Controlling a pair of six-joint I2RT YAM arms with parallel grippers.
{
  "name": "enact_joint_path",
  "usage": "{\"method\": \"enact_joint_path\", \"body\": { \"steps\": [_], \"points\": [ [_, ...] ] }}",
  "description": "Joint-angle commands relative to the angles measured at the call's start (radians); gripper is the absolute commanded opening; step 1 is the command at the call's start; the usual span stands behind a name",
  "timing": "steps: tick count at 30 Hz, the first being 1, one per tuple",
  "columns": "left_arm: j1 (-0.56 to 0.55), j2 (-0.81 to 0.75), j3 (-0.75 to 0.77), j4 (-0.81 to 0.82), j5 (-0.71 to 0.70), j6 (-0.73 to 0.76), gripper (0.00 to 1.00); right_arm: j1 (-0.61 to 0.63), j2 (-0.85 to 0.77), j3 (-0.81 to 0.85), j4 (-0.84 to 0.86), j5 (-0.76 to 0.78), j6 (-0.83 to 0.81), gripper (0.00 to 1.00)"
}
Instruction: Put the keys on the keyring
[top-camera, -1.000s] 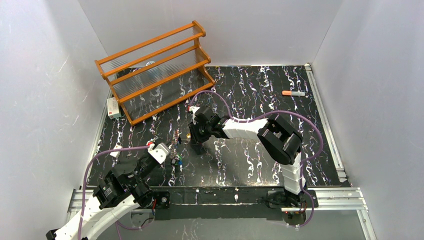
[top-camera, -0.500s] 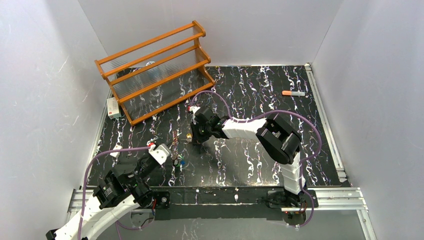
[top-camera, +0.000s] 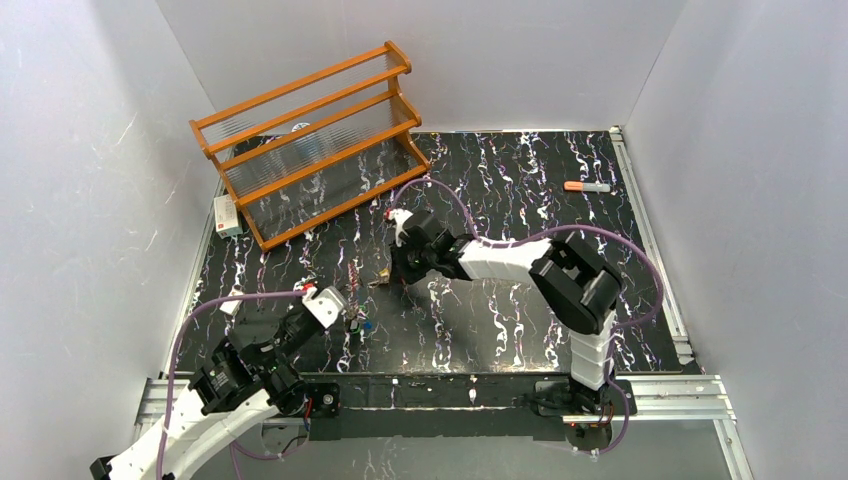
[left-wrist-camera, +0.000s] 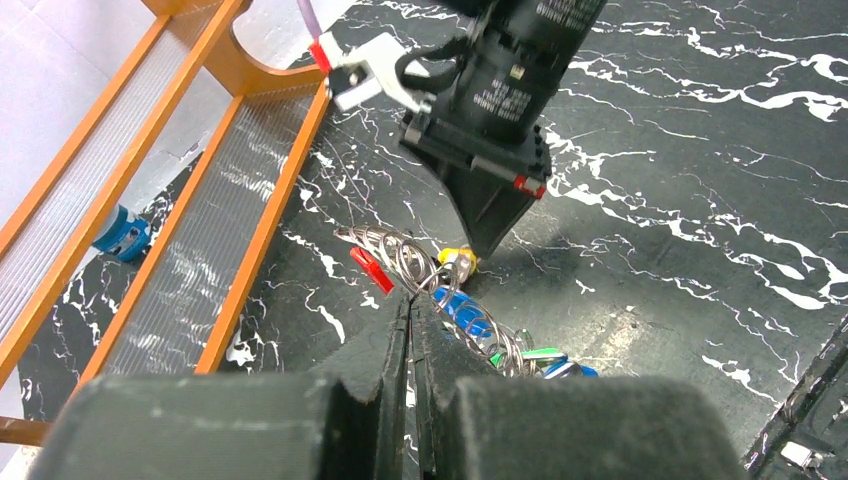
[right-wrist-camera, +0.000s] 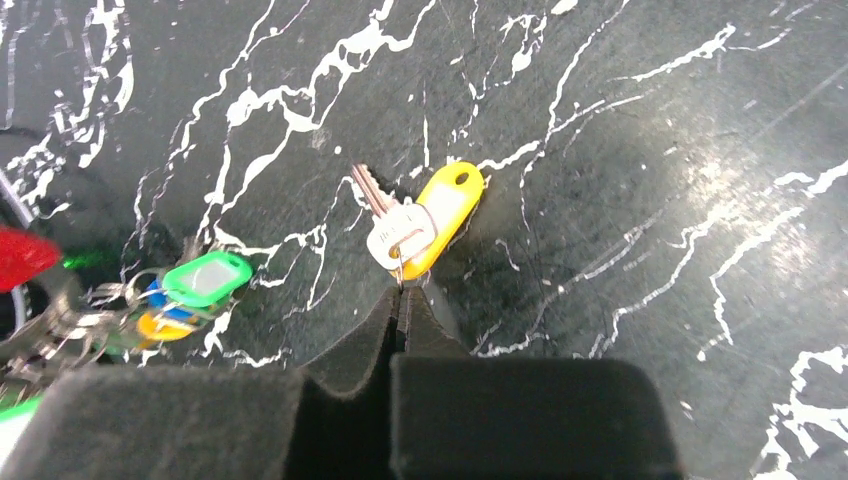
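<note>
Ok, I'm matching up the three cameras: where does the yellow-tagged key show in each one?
Top external: the yellow-tagged key is left of centre, at the tip of the right pincer.
Left wrist: the key is near centre, between that pincer and the keyring.
Right wrist: the key is at centre, just above the pincer's own tips.
Shared landmark: the right pincer's tip, right beside the key in all three.

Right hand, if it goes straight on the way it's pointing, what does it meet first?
The yellow-tagged key, lying right at the shut tips of the right hand; possibly touching, depth unclear.
</note>
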Motion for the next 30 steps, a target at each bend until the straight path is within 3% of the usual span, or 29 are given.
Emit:
{"method": "enact_joint_path", "body": {
  "steps": [1, 10, 19, 30],
  "points": [
    [0.003, 0.03, 0.017, 0.053, 0.016, -0.008, 0.0, -0.038, -0.119, -0.065, 0.095, -0.098, -0.049, 0.01],
    [0.004, 0.21, 0.027, 0.088, 0.033, -0.061, 0.0, -0.117, -0.225, -0.127, 0.069, -0.153, -0.08, 0.01],
    [0.003, 0.476, 0.024, 0.211, 0.102, -0.119, 0.0, -0.15, -0.394, -0.231, 0.007, 0.063, -0.259, 0.01],
    [0.003, 0.752, -0.096, 0.679, 0.199, -0.183, 0.0, -0.218, -0.554, -0.368, -0.041, -0.039, -0.272, 0.01]
  ]
}}
